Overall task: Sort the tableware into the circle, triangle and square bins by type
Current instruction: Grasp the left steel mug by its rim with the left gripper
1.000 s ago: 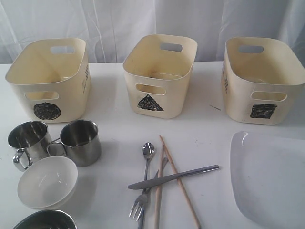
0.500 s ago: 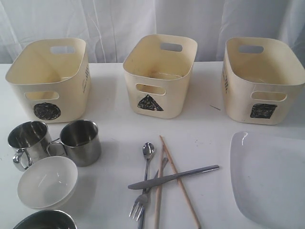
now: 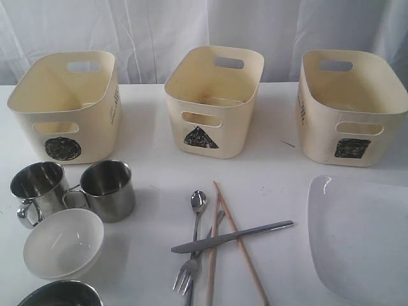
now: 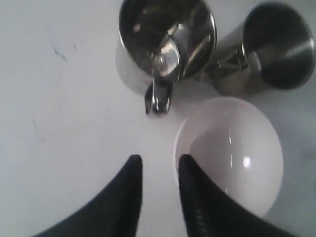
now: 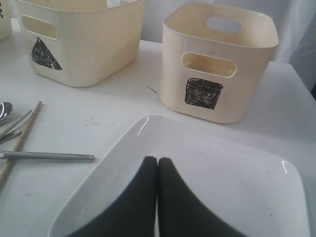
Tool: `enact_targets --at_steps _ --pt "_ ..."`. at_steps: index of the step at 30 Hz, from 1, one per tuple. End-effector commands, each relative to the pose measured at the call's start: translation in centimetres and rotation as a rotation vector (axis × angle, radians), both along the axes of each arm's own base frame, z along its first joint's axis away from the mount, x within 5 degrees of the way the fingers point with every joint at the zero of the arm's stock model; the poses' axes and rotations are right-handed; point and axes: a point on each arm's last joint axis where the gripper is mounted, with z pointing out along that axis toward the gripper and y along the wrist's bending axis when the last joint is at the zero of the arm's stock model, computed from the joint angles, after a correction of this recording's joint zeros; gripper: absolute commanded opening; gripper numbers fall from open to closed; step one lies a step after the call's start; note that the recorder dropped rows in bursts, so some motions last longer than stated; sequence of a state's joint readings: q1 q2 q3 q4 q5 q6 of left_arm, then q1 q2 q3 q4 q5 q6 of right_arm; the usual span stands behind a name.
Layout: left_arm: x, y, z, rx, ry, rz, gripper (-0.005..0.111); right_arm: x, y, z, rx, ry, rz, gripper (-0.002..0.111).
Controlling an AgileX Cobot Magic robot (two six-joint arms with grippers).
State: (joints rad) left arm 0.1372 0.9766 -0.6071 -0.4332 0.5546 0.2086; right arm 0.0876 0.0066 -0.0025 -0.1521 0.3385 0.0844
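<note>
The left gripper (image 4: pixel 159 159) hangs over the white worktop (image 3: pixel 153 172), its dark fingers parted by a narrow gap and holding nothing. A glossy white round bowl (image 4: pixel 229 153) sits just beside one fingertip. Beyond the tips stand a shiny steel mug (image 4: pixel 165 44), its handle turned toward the gripper, and a second mug (image 4: pixel 274 47), duller inside, close beside it. A steel bowl (image 3: pixel 60 294) shows only its rim at the exterior view's edge.

The right gripper (image 5: pixel 157 160) is closed, its fingers pressed together over the large white square plate (image 5: pixel 222 168). Past the plate, straight ahead, is the cream square bin (image 5: pixel 247 98), and off to one side the triangle bin (image 5: pixel 89 49). The circle bin (image 3: pixel 89 137) stands well away, beyond the mugs.

Between the two grippers lie the spoon (image 3: pixel 198 203), fork (image 3: pixel 188 274), knife (image 3: pixel 233 237) and wooden chopsticks (image 3: pixel 239 245), crossed in a loose heap.

A pale curtain (image 3: pixel 159 25) closes the back.
</note>
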Motion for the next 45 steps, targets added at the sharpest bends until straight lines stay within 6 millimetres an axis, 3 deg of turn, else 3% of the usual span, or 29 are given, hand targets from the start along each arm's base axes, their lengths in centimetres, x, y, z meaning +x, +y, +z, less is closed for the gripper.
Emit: enact_targets --at_steps 1,5,11,18,33,45 --pt "1.6 0.5 1.6 -0.022 -0.181 0.096 0.058 0.0 0.0 0.0 0.003 -0.007 -0.007 0.0" --pt "2.8 0.8 1.5 -0.064 -0.223 0.174 0.058 0.0 0.0 0.0 0.003 -0.007 -0.007 0.0" --pt "4.7 1.2 -0.9 -0.045 -0.138 0.178 0.057 0.0 0.0 0.0 0.003 -0.007 -0.007 0.0" --pt "6.1 0.9 -3.0 -0.081 -0.075 0.132 0.057 0.0 0.0 0.0 0.003 -0.007 -0.007 0.0" --pt "10.1 0.9 -5.3 -0.11 -0.098 0.061 0.057 0.0 0.0 0.0 0.003 -0.007 -0.007 0.0" --pt "10.7 0.8 -7.6 -0.123 -0.01 0.035 0.056 0.0 0.0 0.0 0.003 -0.007 -0.007 0.0"
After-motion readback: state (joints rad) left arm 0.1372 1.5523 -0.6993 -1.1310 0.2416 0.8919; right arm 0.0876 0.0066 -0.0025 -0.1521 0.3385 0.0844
